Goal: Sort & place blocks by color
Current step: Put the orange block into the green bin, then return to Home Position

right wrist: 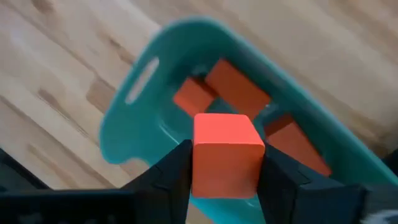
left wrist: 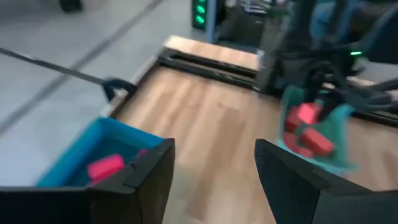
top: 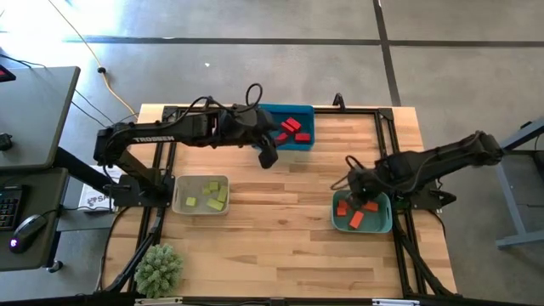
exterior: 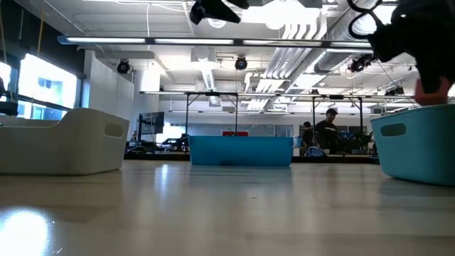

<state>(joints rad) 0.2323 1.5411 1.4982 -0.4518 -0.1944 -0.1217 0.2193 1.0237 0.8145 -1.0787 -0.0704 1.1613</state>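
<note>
You see red blocks [top: 291,127] in a blue tray [top: 308,143], orange-red blocks [top: 356,219] in teal [top: 384,226], yellow-green blocks [top: 212,196] in beige [top: 179,206].

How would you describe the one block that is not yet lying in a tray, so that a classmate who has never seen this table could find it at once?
Start at the teal tray on the right side of the wooden table, which holds orange-red blocks. Just above it hangs the right gripper. The orange-red cube sits between its two dark fingers, off the tray floor, unlike the blocks lying loose below.
</note>
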